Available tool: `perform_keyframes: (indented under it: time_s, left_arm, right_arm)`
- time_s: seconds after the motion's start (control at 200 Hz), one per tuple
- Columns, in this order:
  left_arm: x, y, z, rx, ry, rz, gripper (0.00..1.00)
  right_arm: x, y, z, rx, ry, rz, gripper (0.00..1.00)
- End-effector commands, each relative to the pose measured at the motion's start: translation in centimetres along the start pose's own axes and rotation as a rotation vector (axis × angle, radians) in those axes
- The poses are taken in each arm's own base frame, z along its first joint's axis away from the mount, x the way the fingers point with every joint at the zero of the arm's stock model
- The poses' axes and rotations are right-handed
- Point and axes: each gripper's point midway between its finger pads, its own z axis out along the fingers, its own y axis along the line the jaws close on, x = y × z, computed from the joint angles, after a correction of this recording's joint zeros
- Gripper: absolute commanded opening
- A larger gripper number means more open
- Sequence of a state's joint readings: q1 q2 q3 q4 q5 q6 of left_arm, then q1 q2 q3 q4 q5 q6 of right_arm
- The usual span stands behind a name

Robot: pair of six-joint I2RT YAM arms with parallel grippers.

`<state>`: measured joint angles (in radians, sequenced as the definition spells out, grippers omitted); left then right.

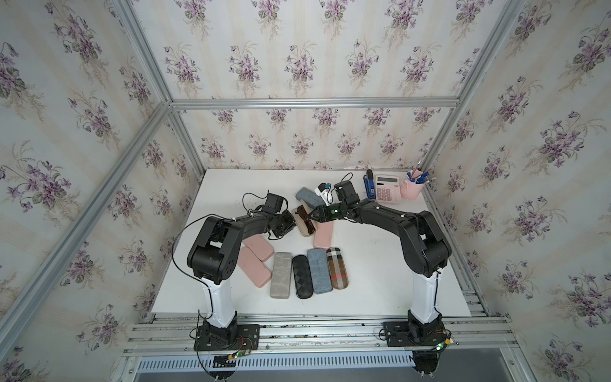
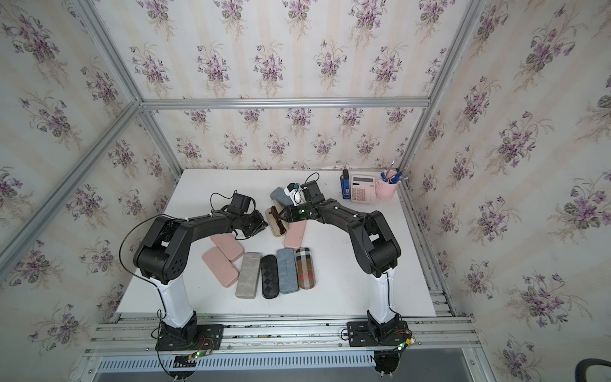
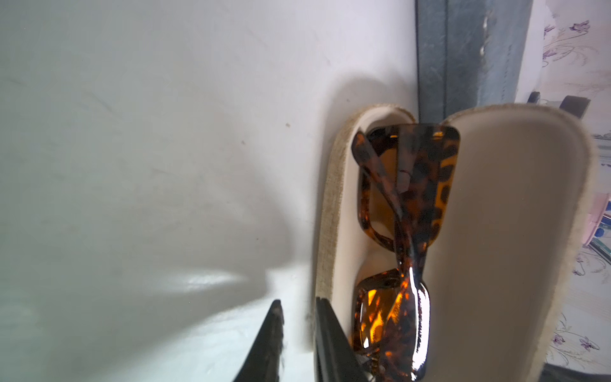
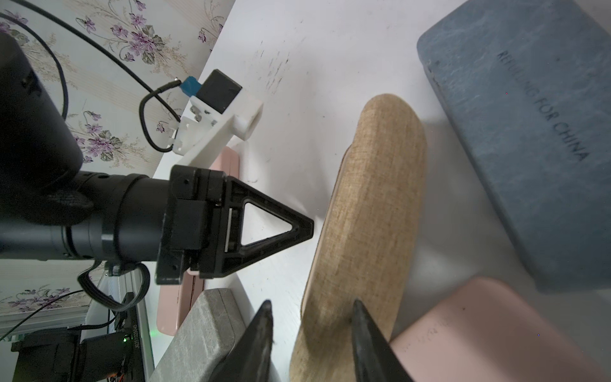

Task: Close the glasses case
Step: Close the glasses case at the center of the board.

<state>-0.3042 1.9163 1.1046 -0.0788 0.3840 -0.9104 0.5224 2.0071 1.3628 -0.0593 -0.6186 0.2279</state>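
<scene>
Left wrist | beige glasses case [image 3: 512, 215] open, tortoiseshell sunglasses [image 3: 426, 185] inside | left jaws parted beside rim | right jaws released astride lid

One glasses case [image 4: 370, 211], beige linen weave outside, cream lining; sunglasses [image 3: 420, 198], amber-and-brown tortoiseshell; pink cases [image 1: 254, 271], plain, three; marbled case [image 1: 281, 275], grey; quilted case [image 1: 302, 276], black diamonds; blue-grey cases [image 1: 319, 270], two; plaid case [image 1: 337, 268], tan with black, white and red lines; calculator [image 1: 385, 189] and pen cup [image 1: 411, 190], pink; stapler [image 1: 369, 187], blue; table [image 1: 363, 281], white.
</scene>
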Motion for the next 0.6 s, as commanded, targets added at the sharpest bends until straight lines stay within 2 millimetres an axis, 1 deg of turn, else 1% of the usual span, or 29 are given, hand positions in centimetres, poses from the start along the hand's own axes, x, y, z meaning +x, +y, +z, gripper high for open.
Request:
perform_keyframes:
  time_s: [0.0, 0.165, 0.375, 0.6]
  left_arm:
    - [-0.3, -0.7, 0.2, 0.035, -0.006, -0.006, 0.24]
    - [-0.3, -0.8, 0.7, 0.042, 0.000, -0.006, 0.25]
    - [-0.2, -0.2, 1.3, 0.031, 0.008, -0.009, 0.23]
    - [-0.1, -0.1, 1.4, 0.036, 0.010, -0.011, 0.22]
  right_arm:
    - [0.0, -0.1, 0.3, -0.004, -0.004, -0.014, 0.38]
    - [0.4, -0.3, 0.6, -0.001, 0.006, -0.010, 0.38]
    - [0.5, -0.3, 0.7, -0.001, 0.009, -0.012, 0.36]
    - [0.8, -0.6, 1.1, 0.001, 0.019, -0.008, 0.34]
